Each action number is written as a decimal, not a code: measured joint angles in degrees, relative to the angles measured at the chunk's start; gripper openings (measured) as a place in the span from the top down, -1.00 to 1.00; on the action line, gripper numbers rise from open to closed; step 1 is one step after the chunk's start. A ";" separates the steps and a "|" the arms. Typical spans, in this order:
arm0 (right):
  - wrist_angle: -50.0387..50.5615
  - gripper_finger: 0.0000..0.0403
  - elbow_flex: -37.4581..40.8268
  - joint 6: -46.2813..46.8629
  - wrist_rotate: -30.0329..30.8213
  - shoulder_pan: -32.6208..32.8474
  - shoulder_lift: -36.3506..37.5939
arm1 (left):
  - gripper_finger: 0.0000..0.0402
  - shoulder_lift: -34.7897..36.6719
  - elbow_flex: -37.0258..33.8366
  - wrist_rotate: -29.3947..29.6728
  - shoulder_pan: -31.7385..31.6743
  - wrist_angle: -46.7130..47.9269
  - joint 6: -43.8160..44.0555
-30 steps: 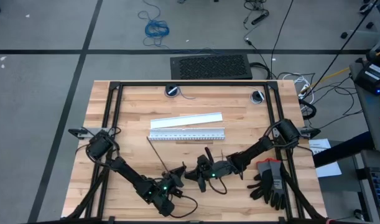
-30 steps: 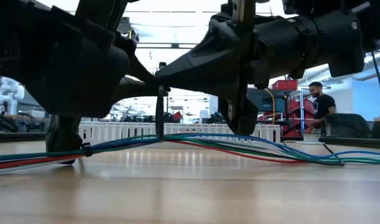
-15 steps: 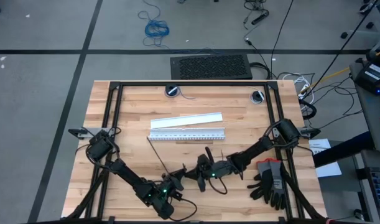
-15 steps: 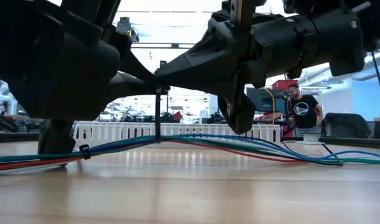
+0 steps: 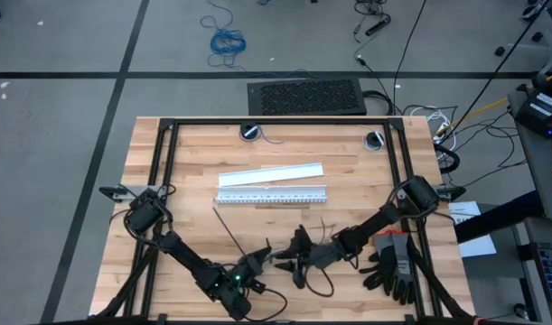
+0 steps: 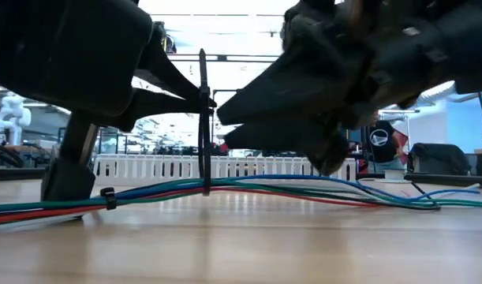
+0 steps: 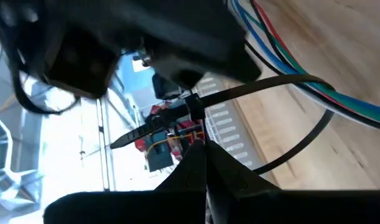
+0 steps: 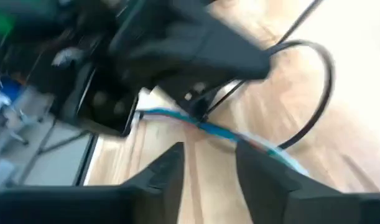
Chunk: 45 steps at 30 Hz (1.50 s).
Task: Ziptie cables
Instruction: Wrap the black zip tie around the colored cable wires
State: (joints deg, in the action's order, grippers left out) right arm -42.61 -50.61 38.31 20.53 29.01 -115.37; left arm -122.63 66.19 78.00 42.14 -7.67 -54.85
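Cables (image 6: pixel 248 188), a thin bundle of blue, green, red and grey wires, lie flat along the near part of the worktop (image 5: pixel 348 171), and one ziptie (image 6: pixel 107 193) is already cinched round them toward one end. A second ziptie (image 6: pixel 203 118) rises upright from the bundle's middle, looped round the wires with its tail pointing up. The left claw (image 6: pixel 203 101) is clenched on that upright strip just above the wires; in the left wrist view the strip's wide loop (image 7: pixel 289 124) curves round the cables and has not been drawn tight. The right claw (image 6: pixel 223 130) sits just beside it, its jaws parted and gripping nothing, with the tips pointing at the strip.

Judging by this, the step in hand is pulling the loop snug. To do it well, the right claw should probably close on the free tail, while the left one keeps the head steady, and then pull straight along the strip so the wires gather without slipping out. A sideways pull may drag the bundle across the wood.

Farther back lies a white slotted strip (image 5: pixel 272 195), well apart.
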 joint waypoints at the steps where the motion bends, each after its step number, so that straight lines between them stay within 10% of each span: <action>1: -0.17 0.26 0.00 -1.73 0.93 0.69 0.02 | 1.00 0.02 0.00 -0.15 -0.01 -0.01 0.61; 9: -1.22 0.06 -0.13 -17.48 11.67 3.27 3.55 | 1.00 0.07 0.02 -1.67 -0.05 -1.19 2.10; 45: 8.46 1.00 -5.05 -15.90 -1.21 -1.53 3.73 | 1.00 0.07 -0.09 -3.20 -0.25 -3.06 9.22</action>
State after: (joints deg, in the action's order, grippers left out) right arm -34.15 -55.66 22.41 19.32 27.48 -111.64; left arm -122.56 66.11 74.80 41.89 -10.74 -45.62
